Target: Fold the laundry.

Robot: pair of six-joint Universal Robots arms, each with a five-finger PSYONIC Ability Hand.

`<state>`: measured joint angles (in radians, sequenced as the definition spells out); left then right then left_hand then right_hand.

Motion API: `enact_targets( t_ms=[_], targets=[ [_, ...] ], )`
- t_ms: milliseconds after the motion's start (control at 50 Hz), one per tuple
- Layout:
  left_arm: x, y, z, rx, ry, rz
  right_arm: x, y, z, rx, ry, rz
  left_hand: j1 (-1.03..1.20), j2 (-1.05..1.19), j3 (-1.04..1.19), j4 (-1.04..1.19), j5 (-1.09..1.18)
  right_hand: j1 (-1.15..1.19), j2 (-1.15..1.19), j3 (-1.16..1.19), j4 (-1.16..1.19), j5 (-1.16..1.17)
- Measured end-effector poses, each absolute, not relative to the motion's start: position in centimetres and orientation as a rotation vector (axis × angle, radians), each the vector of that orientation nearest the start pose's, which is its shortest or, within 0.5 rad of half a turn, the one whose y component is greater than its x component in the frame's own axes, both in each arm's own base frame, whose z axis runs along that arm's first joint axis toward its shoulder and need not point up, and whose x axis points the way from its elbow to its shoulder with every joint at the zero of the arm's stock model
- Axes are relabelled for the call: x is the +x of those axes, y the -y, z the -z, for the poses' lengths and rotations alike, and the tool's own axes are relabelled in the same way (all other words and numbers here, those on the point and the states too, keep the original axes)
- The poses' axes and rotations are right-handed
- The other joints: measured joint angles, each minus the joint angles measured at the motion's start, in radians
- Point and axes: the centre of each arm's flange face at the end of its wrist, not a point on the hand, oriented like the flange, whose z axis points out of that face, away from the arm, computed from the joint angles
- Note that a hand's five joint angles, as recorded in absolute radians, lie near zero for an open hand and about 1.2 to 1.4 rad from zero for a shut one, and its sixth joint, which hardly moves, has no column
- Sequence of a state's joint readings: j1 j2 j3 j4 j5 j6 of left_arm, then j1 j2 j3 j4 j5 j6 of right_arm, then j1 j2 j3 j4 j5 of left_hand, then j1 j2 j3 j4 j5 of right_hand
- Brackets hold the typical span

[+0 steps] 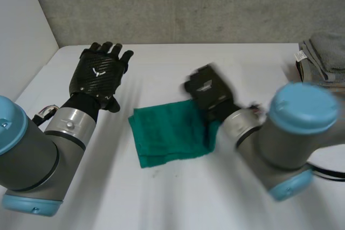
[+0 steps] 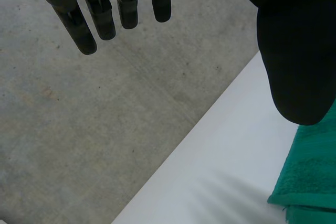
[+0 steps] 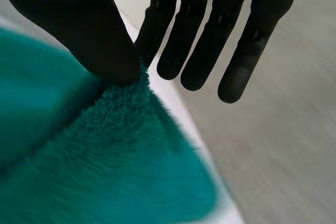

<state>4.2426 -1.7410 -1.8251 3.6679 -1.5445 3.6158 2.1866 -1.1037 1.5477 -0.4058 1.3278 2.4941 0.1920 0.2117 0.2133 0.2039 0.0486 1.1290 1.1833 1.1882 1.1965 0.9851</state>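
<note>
Pinching a corner of the green cloth [image 1: 167,133] between thumb and finger, the right hand [image 1: 207,90] sits mid-worktop [image 1: 161,197]; the left hand [image 1: 99,74] hovers, fingers straight, near the far left corner.

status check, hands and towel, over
Left hand open, off the cloth. Right hand pinching green towel corner with thumb. Towel otherwise flat on white table. Grey folded stack far right, clear of work.

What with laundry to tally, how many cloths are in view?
2 at least: a green towel in the middle of the table, its corner pinched by the right hand, and a grey folded pile at the right edge, which may hide more.
</note>
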Motion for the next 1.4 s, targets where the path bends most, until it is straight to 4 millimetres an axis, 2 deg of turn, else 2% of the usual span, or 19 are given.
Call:
enact_targets(
  t_ms=[60,100,140,180,200,240,280,300,380,480,600,780,880,1000,1060,1180,1200,1280,1400],
  targets=[
    [-27.0,23.9,-22.9,0.982,-1.871,2.341,37.8,18.3,-16.6,-1.587,-1.386,1.864,0.0,0.0,0.0,0.0,0.0,0.0,0.0,0.001,0.0,0.002],
    [-27.0,23.9,-22.8,0.98,-1.873,2.34,38.4,17.0,-15.6,-1.619,-1.338,1.79,0.0,0.0,0.0,0.0,0.0,0.0,0.0,0.001,0.0,0.002],
    [-27.0,23.9,-22.8,0.976,-1.879,2.342,39.1,15.5,-14.1,-1.652,-1.302,1.684,0.0,0.0,0.0,0.0,0.0,-0.192,-0.228,-0.226,-0.211,-0.192],
    [-27.0,23.9,-22.8,0.97,-1.886,2.348,39.3,15.2,-13.3,-1.648,-1.327,1.641,0.0,0.0,0.0,0.0,0.0,-0.54,-0.577,-0.563,-0.568,-0.561],
    [-27.0,23.9,-22.9,0.965,-1.891,2.354,39.3,15.5,-13.1,-1.625,-1.368,1.635,0.0,0.0,0.0,0.0,0.0,-0.753,-0.793,-0.776,-0.764,-0.761],
    [-27.1,24.0,-23.0,0.954,-1.901,2.365,39.1,16.7,-13.4,-1.558,-1.449,1.651,0.0,0.0,0.0,0.0,0.0,-0.891,-0.942,-0.937,-0.943,-0.916],
    [-27.1,24.0,-23.0,0.947,-1.908,2.373,38.8,17.6,-13.9,-1.504,-1.5,1.67,0.0,0.0,0.0,0.0,0.0,-0.902,-0.961,-0.963,-0.964,-0.933],
    [-27.2,24.1,-23.2,0.931,-1.919,2.389,38.1,19.5,-15.2,-1.378,-1.591,1.714,0.0,0.0,0.0,0.0,0.0,-0.903,-0.969,-0.972,-0.975,-0.938],
    [-27.9,24.2,-23.5,0.901,-1.966,2.434,36.1,23.1,-18.6,-1.102,-1.718,1.781,0.0,0.0,0.0,0.0,0.0,-0.903,-0.971,-0.977,-0.983,-0.938],
    [-29.7,23.1,-23.0,0.887,-2.107,2.439,34.5,25.6,-20.7,-0.914,-1.825,1.733,0.0,0.0,0.0,0.0,0.0,-0.903,-0.971,-0.977,-0.983,-0.938],
    [-30.7,21.4,-20.9,0.807,-2.386,2.246,35.1,27.1,-19.1,-0.91,-1.996,1.523,0.0,0.0,0.0,0.0,0.0,-0.903,-0.971,-0.977,-0.983,-0.938],
    [-30.1,20.6,-16.2,0.628,-2.742,1.845,36.8,28.5,-15.2,-0.993,-2.156,1.223,0.0,0.0,0.0,0.0,0.0,-0.903,-0.971,-0.977,-0.983,-0.938],
    [-29.6,21.1,-14.4,0.614,-2.794,1.714,37.2,29.1,-13.9,-1.058,-2.177,1.195,0.0,0.0,0.0,0.0,0.0,-0.903,-0.971,-0.977,-0.983,-0.938],
    [-28.7,22.5,-13.6,0.593,-2.797,1.634,36.9,29.6,-14.2,-1.194,-2.189,1.278,0.0,0.0,0.0,0.0,0.0,-0.903,-0.971,-0.977,-0.983,-0.938],
    [-28.4,23.2,-14.0,0.603,-2.784,1.643,36.6,29.8,-15.1,-1.244,-2.196,1.352,0.0,0.0,0.0,0.0,0.0,-0.903,-0.971,-0.977,-0.983,-0.938],
    [-28.8,24.1,-17.1,0.699,-2.702,1.783,36.4,29.6,-17.4,-1.285,-2.157,1.531,0.0,0.0,0.0,0.0,0.0,-0.903,-0.971,-0.977,-0.983,-0.938],
    [-29.1,24.3,-19.1,0.761,-2.646,1.878,36.6,28.9,-18.3,-1.303,-2.105,1.612,0.0,0.0,0.0,0.0,0.0,-0.903,-0.971,-0.977,-0.983,-0.938],
    [-29.6,24.6,-22.4,0.858,-2.558,2.042,36.7,26.8,-19.1,-1.354,-2.006,1.72,0.0,0.0,0.0,0.0,0.0,-0.903,-0.971,-0.977,-0.983,-0.938],
    [-30.0,25.0,-26.8,1.028,-2.455,2.28,36.0,23.2,-17.6,-1.424,-1.923,1.749,0.0,0.0,0.0,0.0,0.0,-0.903,-0.971,-0.977,-0.983,-0.938]
  ],
)
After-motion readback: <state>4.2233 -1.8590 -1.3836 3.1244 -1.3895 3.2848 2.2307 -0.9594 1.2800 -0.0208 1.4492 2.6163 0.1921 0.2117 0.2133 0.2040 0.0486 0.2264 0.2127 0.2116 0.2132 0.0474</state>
